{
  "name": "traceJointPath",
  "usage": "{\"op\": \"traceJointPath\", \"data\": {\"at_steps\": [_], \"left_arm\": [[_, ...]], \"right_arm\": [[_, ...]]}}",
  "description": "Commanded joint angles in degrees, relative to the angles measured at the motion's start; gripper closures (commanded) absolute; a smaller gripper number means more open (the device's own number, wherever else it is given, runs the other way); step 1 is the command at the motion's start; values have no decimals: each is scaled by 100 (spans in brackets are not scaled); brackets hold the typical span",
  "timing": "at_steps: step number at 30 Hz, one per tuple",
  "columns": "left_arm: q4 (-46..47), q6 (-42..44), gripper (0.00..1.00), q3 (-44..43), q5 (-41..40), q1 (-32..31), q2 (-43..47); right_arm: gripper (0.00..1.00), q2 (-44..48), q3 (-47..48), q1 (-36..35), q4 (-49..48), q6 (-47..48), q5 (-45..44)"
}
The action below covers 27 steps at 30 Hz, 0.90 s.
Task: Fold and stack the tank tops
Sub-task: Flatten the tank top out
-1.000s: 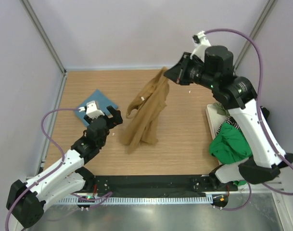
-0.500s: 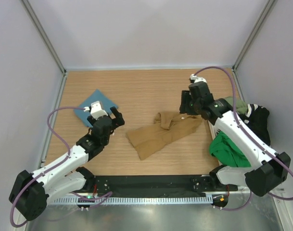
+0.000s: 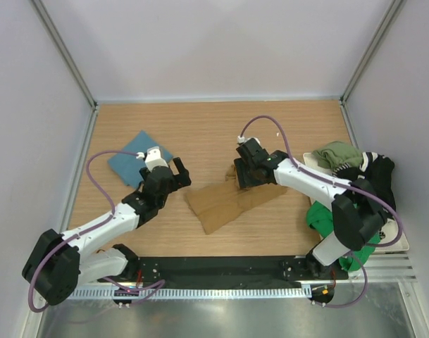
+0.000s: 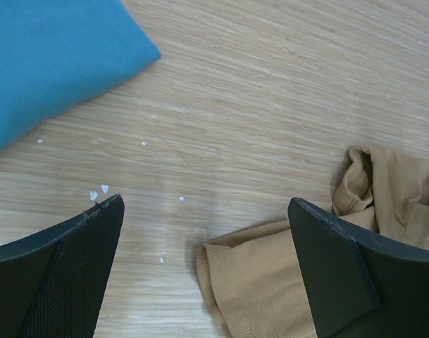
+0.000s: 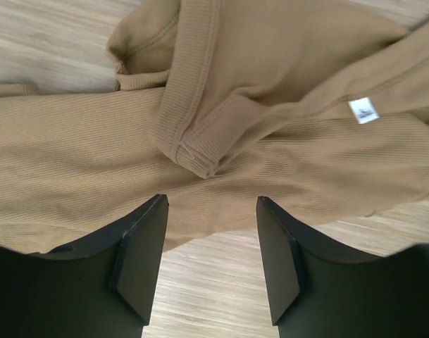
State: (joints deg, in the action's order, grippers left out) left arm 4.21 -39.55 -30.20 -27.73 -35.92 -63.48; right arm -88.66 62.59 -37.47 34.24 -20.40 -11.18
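A tan tank top lies crumpled on the wooden table, near the middle. My right gripper hangs open just above its upper right part, holding nothing. In the right wrist view the ribbed tan cloth with a white label lies beyond the open right gripper. A folded teal tank top lies at the left. My left gripper stands wide open between the two tops. In its wrist view the left gripper is empty, with the tan hem below and the teal top at the upper left.
A heap of tops, green, olive and black, lies on a white tray at the right edge. Small white flecks dot the wood. Grey walls close in the back and both sides.
The right gripper opened and let go of the tan top, which dropped from hanging to lying on the table. The right arm came down. The left gripper shifted right towards the top.
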Motion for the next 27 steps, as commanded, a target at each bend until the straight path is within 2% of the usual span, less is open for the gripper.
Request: {"op": "traceJointPath", "data": {"at_steps": [1, 7, 11, 19, 23, 27], "left_arm": [[309, 114, 0, -250, 74, 15, -15], [309, 184, 0, -232, -31, 15, 82], [318, 211, 0, -250, 4, 24, 47], [265, 228, 0, -311, 66, 24, -59], [274, 228, 0, -338, 118, 15, -85], [256, 237, 0, -338, 101, 15, -94]], "right_arm": [[39, -299, 271, -76, -303, 168, 124], [31, -661, 455, -207, -419, 168, 46], [31, -863, 693, -506, -41, 291, -1067], [31, -696, 755, -1270, 197, 1152, -2177], [40, -1055, 877, -1447, 179, 1968, -2195], [48, -1346, 1027, -1499, 224, 2382, -2011]]}}
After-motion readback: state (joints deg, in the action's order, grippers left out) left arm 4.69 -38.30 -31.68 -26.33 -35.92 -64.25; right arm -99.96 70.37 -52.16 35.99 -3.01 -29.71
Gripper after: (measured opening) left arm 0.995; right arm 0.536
